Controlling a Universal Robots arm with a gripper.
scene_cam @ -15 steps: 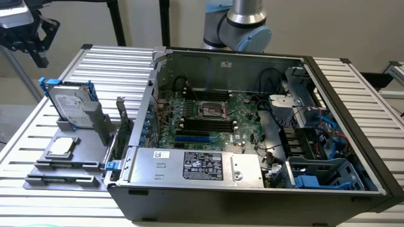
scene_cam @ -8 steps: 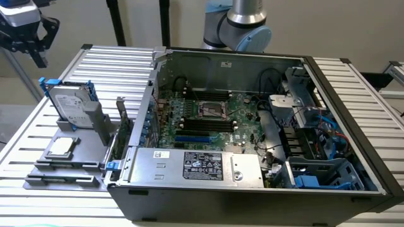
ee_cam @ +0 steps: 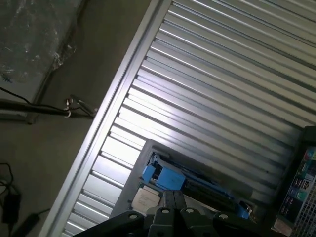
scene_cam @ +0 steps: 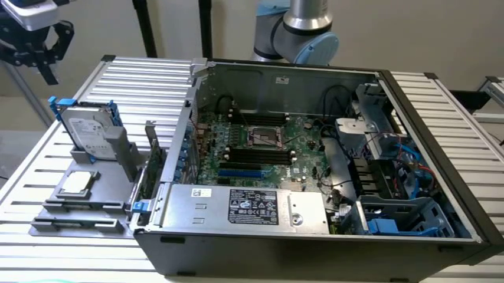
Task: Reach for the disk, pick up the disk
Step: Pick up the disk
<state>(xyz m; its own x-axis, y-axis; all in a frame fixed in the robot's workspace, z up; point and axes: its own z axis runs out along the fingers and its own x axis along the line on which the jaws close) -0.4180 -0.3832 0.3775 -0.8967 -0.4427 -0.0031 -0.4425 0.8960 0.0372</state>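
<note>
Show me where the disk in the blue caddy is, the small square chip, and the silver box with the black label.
disk [scene_cam: 87,130]: exterior view, on its white label.
small square chip [scene_cam: 79,183]: exterior view, middle of its silver top.
silver box [scene_cam: 250,207]: exterior view, on its black label.

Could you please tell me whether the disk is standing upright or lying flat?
Upright: the disk stands on its edge in the grey holder, its white label showing.

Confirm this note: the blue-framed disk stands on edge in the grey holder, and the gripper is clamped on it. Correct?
Not quite. The disk stands on edge in the grey holder, but the gripper hangs shut higher up, apart from it. The exterior view shows this.
</note>
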